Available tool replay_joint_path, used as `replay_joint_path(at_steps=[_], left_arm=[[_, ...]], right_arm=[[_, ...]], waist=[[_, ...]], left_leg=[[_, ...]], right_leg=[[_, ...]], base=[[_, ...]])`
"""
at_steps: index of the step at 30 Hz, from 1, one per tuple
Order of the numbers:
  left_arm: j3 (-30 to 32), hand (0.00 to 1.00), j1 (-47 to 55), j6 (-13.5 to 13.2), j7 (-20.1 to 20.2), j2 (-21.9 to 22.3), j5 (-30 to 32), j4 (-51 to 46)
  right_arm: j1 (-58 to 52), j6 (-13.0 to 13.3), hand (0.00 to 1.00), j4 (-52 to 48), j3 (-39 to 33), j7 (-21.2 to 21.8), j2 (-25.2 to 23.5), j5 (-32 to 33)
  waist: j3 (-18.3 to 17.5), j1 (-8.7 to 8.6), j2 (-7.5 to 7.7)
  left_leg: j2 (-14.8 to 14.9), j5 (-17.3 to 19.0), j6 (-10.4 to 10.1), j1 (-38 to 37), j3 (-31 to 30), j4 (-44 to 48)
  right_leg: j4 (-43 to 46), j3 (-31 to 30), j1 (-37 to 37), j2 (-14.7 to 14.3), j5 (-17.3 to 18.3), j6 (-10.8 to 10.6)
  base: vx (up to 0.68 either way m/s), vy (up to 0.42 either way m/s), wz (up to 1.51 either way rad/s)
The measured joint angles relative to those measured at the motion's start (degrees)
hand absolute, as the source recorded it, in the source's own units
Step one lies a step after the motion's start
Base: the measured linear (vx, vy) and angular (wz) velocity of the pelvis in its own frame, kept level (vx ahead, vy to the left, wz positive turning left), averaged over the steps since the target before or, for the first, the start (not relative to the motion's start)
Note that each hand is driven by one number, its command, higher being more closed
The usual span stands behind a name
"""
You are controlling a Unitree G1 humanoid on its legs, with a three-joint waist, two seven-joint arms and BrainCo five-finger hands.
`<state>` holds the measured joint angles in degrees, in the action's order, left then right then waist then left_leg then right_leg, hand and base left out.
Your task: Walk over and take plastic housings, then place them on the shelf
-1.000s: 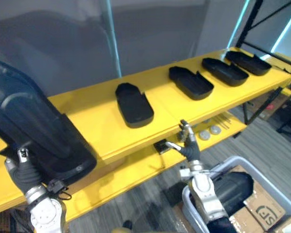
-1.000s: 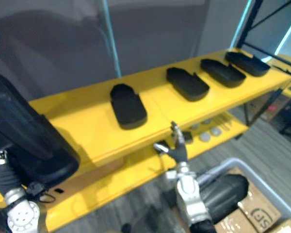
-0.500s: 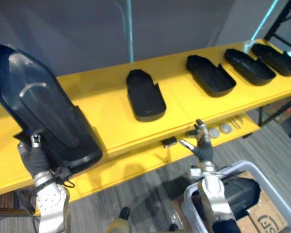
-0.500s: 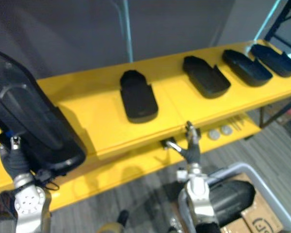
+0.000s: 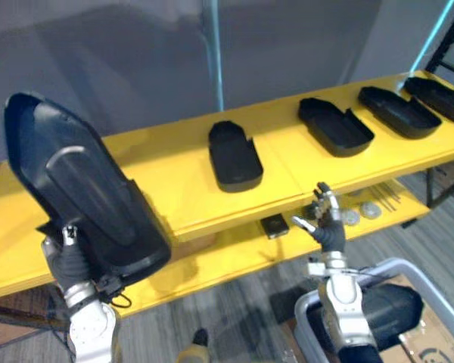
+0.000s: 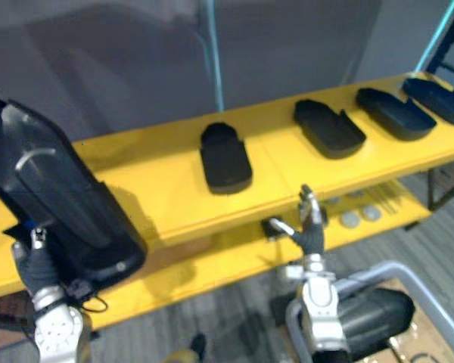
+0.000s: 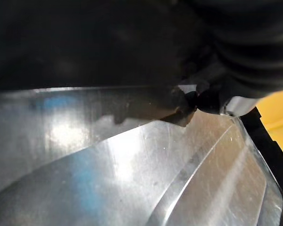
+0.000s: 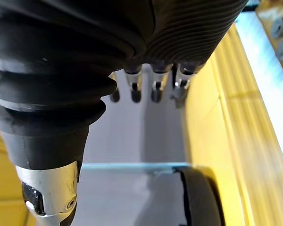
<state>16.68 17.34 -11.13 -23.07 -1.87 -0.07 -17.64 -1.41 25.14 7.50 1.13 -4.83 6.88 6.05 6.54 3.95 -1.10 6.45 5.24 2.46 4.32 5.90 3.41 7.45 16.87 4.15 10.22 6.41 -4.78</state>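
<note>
At the lower left of the frame, saw the left hand [image 5: 66,261] under a big black plastic housing [image 5: 83,193]. Saw that housing standing up on end, its top leaning toward the upper left, in front of the left end of the yellow shelf [image 5: 166,178]. Saw that hand closed on the housing. Saw the shiny side of the same housing very close in the left wrist view.

Lower down and right of the middle, saw the right hand [image 5: 323,221] held up, wide open, with straight fingers [image 5: 327,198] pointing up and the thumb out to the side. Held nothing. Saw it in front of the lower board [image 5: 227,253], near a small black block [image 5: 274,225] and some round silver discs [image 5: 361,214].

On the top board, counted four black housings lying flat in a row: the middle housing [image 5: 234,155], the second housing [image 5: 335,126], the third housing [image 5: 397,112] and the far housing [image 5: 446,98] at the upper right edge.

At the lower right, saw a grey bin [image 5: 386,264] with a dark rounded part [image 5: 390,311] inside, and a cardboard box [image 5: 439,344] beside it.
</note>
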Motion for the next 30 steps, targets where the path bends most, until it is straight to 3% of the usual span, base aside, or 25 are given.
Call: replay_joint_path(at_steps=[1,2,3,5,8,15,19,22,23,27,30], left_arm=[[-0.16,1.00,-0.21,0.00,0.36,0.23,-0.01,-0.01],[-0.71,1.00,0.22,0.00,1.18,0.17,0.03,-0.12],[-1.45,1.00,0.55,0.00,1.91,-0.15,0.02,0.07],[-2.28,1.00,0.40,0.01,2.73,0.02,0.00,0.13],[-3.72,1.00,-1.27,0.01,3.63,-0.34,0.01,0.73],[-4.35,1.00,-1.96,0.05,6.23,-3.85,0.04,1.77],[-4.56,1.00,-3.43,0.27,8.36,-4.40,0.52,2.00],[-4.55,1.00,-5.80,2.17,8.45,-4.76,0.81,3.21],[-4.55,1.00,-7.30,4.02,8.50,-5.47,0.77,4.63],[-4.37,1.00,-11.27,8.67,8.57,-9.40,0.63,8.78],[-4.33,1.00,-12.10,10.69,8.42,-10.28,0.38,10.40]], right_arm=[[0.21,0.09,0.00,-0.01,-0.30,0.00,0.17,0.10],[-0.12,0.29,0.00,-0.19,-1.23,0.00,1.05,0.25],[-0.99,0.75,0.00,0.13,-2.01,-0.06,0.95,0.51],[-1.08,1.25,0.00,0.22,-2.12,-0.32,0.02,0.42],[-0.95,1.30,0.00,0.26,-2.06,-1.90,-1.19,-0.13],[-0.88,0.82,0.00,0.24,-0.87,-5.70,-4.44,-0.26],[-1.59,0.78,0.00,0.07,-0.21,-8.55,-4.94,-5.12],[-3.03,-0.20,0.00,-2.97,0.12,-9.23,-4.73,-6.90],[-3.65,-1.24,0.00,-4.77,-0.01,-9.09,-4.44,-6.86],[-5.99,-3.69,0.00,-7.19,-2.03,-8.84,-4.24,-6.01],[-8.03,-5.25,0.00,-7.67,-2.82,-8.58,-4.24,-5.74]], waist=[[-0.31,-0.12,-0.81],[-0.97,-0.53,-2.53],[-1.77,-1.62,-2.48],[-2.25,-1.78,-2.28],[-2.27,-2.24,-2.33],[-1.62,-3.31,-1.12],[-1.44,-3.50,-1.29],[-1.11,-4.12,-1.82],[-0.98,-4.97,-2.01],[-0.27,-6.23,-1.78],[-0.16,-6.80,-1.72]], left_leg=[[0.16,-0.64,0.08,1.06,0.49,2.33],[0.54,-4.66,0.42,1.59,0.91,5.22],[0.31,-5.64,-5.50,0.19,0.42,2.25],[-0.82,-8.22,-7.30,-2.68,0.71,-3.77],[-1.47,-11.01,-7.80,-4.17,0.70,-8.38],[-1.98,-11.24,-7.87,-4.08,0.98,-8.44],[-1.43,-11.24,-7.87,-4.17,1.94,-8.49],[-0.97,-11.36,-7.92,-4.19,2.74,-8.51],[-0.86,-11.38,-7.91,-4.29,3.04,-8.51],[0.21,-11.36,-8.05,-4.28,4.61,-8.52],[0.69,-11.40,-8.13,-4.23,6.08,-8.52]], right_leg=[[1.30,0.15,-0.58,0.30,0.44,-0.26],[5.01,0.30,-1.63,-0.17,2.74,-0.81],[8.07,0.77,-2.15,0.65,4.75,-1.16],[9.48,0.66,-2.55,1.79,5.59,-1.59],[8.38,1.17,-2.59,2.14,5.00,-2.47],[2.89,1.52,-0.26,1.77,1.53,-2.81],[0.92,0.48,-0.02,0.87,0.09,-2.30],[-0.15,-0.10,-0.04,0.34,-0.77,-2.20],[-0.33,-0.46,-0.09,0.23,-1.01,-2.21],[-2.39,-2.23,-0.38,-1.03,-2.58,-1.81],[-3.02,-3.58,-1.19,-1.50,-3.34,-1.74]], base=[[0.03,-0.003,0.47],[0.03,0.047,0.45],[0.03,0.063,0.42],[0.00,0.059,0.17],[-0.04,0.067,0.10],[-0.01,0.043,-0.01],[-0.01,0.008,-0.13],[-0.04,0.000,-0.15],[-0.04,0.007,-0.11],[-0.04,-0.004,-0.24],[-0.01,-0.006,-0.27]])
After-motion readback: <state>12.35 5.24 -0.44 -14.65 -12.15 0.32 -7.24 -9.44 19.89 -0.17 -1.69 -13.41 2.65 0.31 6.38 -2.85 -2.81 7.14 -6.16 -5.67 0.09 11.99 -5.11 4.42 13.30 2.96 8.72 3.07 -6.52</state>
